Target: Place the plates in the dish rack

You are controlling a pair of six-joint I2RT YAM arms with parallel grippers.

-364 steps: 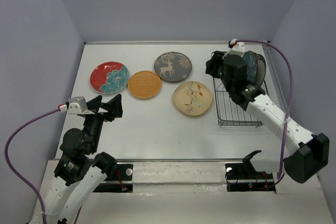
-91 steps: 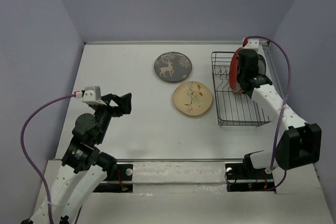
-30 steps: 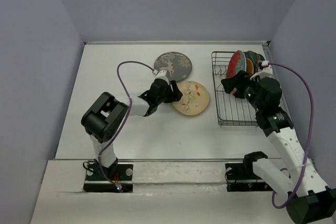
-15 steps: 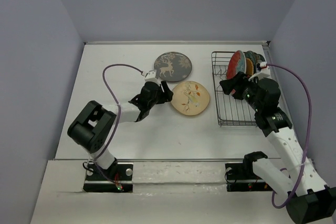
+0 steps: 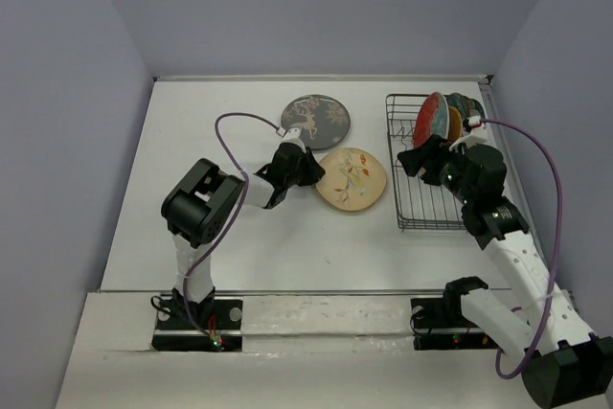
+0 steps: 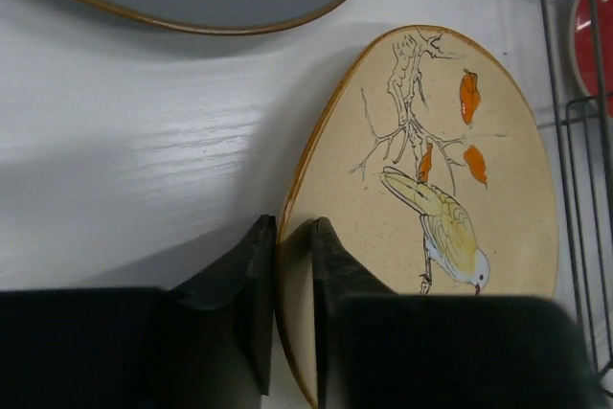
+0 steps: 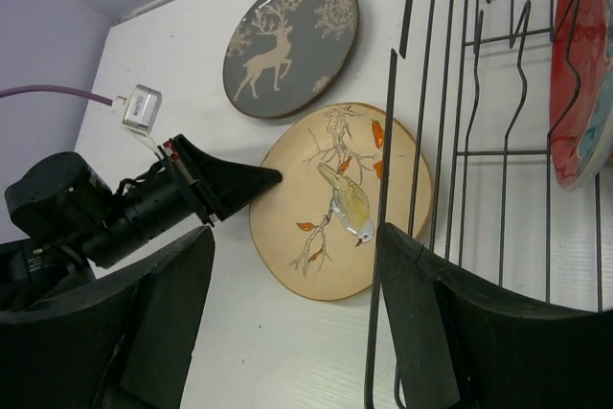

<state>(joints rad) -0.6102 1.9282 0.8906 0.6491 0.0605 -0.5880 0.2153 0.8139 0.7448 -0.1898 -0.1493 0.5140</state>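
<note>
The cream floral plate (image 5: 354,180) lies on the table left of the dish rack (image 5: 437,210). My left gripper (image 5: 308,170) reaches it from the left. Its fingers (image 6: 252,275) stand on either side of the plate's near rim (image 6: 292,237), shut on it. The grey deer plate (image 5: 315,122) lies flat behind it. In the rack's far end stand the red plate (image 5: 430,120), the orange plate (image 5: 454,123) and a dark teal plate (image 5: 470,107). My right gripper (image 5: 420,156) hovers open over the rack's left side, holding nothing, and looks down on the cream plate (image 7: 340,200).
The rack's black wire wall (image 7: 422,93) runs between my right gripper's fingers and the red plate (image 7: 584,74). The left arm's purple cable (image 5: 230,131) loops over the table. A side wall stands close on the rack's right.
The left gripper has slid right onto the cream plate's rim and closed on it; the plate shifted slightly right. The right arm has hardly moved.
</note>
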